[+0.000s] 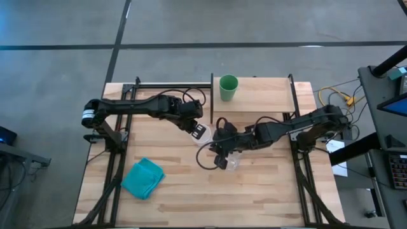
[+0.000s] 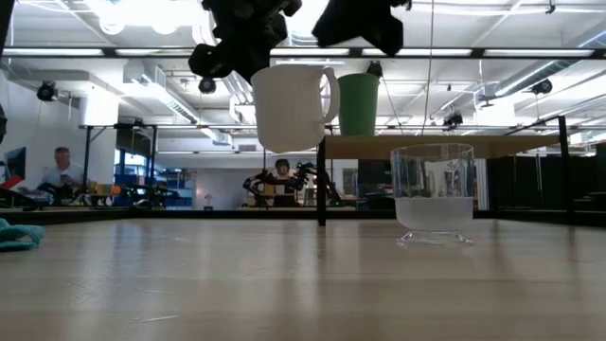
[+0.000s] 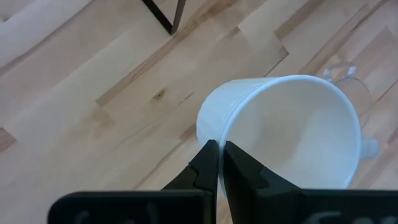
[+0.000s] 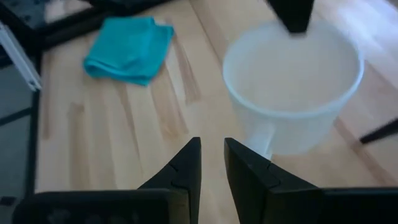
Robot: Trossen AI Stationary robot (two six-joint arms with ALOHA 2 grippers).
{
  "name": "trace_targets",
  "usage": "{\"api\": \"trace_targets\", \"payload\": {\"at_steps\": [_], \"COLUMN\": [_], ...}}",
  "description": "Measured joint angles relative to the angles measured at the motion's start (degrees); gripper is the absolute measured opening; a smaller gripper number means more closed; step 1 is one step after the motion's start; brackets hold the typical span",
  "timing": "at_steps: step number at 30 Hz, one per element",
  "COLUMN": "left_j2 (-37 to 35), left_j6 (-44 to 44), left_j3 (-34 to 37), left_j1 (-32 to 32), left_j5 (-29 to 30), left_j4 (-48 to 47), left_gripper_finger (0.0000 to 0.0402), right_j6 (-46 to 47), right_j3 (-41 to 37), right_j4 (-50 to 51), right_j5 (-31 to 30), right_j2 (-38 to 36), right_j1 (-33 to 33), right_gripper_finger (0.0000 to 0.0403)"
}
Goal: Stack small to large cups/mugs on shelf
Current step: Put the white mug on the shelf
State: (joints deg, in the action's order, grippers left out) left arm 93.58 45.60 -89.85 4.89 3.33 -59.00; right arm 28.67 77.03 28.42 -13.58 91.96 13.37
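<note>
So the white mug (image 2: 292, 106) is up in the air, clear of the table (image 1: 191, 191), pinched at its rim by the left gripper (image 3: 218, 155), whose fingers are closed tight on the mug wall, one inside and one outside. From above it hangs just off the near left corner of the shelf (image 1: 267, 102). The green tumbler (image 1: 228, 87) already stands on the shelf near that left end. The clear cup (image 2: 434, 192) sits on the table, under or right beside the right gripper (image 4: 211, 158), whose fingers are slightly apart with nothing between them.

If the mug is headed for the shelf, I'd say lift it above the board's edge first, keep it level so it doesn't swing on that thin rim grip, and steer wide of the right arm, which is crowded in close. Set it down flat before letting go.

Hard to read: from above the clear cup nearly vanishes under the right arm, so I can't tell if the fingers touch it. The mug's handle barely shows in the left wrist view. The teal cloth (image 1: 142, 177) is well off to the side.
</note>
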Motion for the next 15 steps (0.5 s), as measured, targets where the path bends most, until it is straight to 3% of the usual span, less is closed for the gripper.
{"api": "trace_targets", "payload": {"at_steps": [9, 15], "left_j2": [0.00, -0.09], "left_j6": [-0.59, -1.18], "left_j3": [-0.06, -0.15], "left_j1": [0.00, 0.00], "left_j5": [-0.02, -0.20], "left_j4": [-0.02, -0.02], "left_gripper_finger": [0.0000, 0.0000], "right_j6": [-1.23, 2.81], "right_j3": [2.15, 2.03], "right_j4": [1.72, 6.34], "right_j5": [2.11, 3.48], "right_j2": [-0.34, -0.06], "right_j1": [-0.59, -2.18], "right_gripper_finger": [0.0067, 0.0107]}}
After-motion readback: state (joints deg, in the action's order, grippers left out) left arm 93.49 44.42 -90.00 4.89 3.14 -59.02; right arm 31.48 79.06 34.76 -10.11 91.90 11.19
